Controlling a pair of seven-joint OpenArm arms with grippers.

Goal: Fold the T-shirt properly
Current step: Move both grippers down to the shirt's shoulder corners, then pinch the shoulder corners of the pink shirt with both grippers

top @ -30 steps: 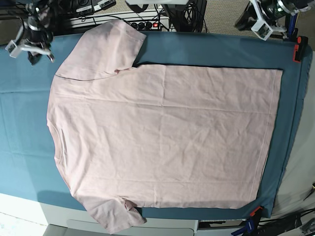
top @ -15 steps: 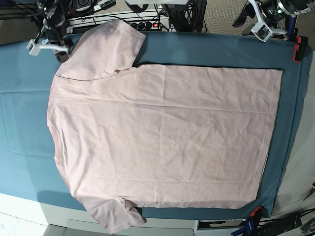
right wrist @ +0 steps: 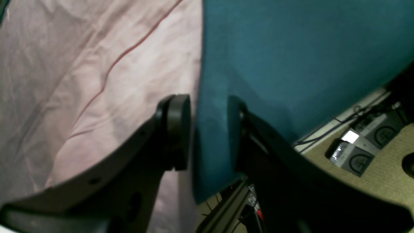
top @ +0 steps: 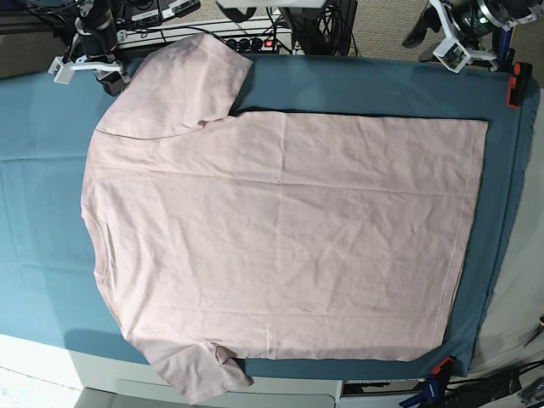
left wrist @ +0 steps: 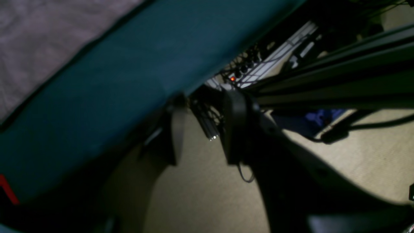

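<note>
Approach step: T-shirt (top: pixel 280 238) flat, unfolded. Right fingers (right wrist: pixel 207 132) parted, empty, at 11 o'clock sleeve; left fingers (left wrist: pixel 207 129) parted, empty, 1 o'clock. Next: pinch cloth edges.

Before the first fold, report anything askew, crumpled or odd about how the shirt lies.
The T-shirt lies spread flat, plain side up, only lightly creased. One oddity: its near sleeve hangs past the teal cloth over the table's front edge, with a small bunch at the underarm. Another: the far sleeve reaches past the teal cloth's back edge, also with a small bunch at the underarm.
</note>
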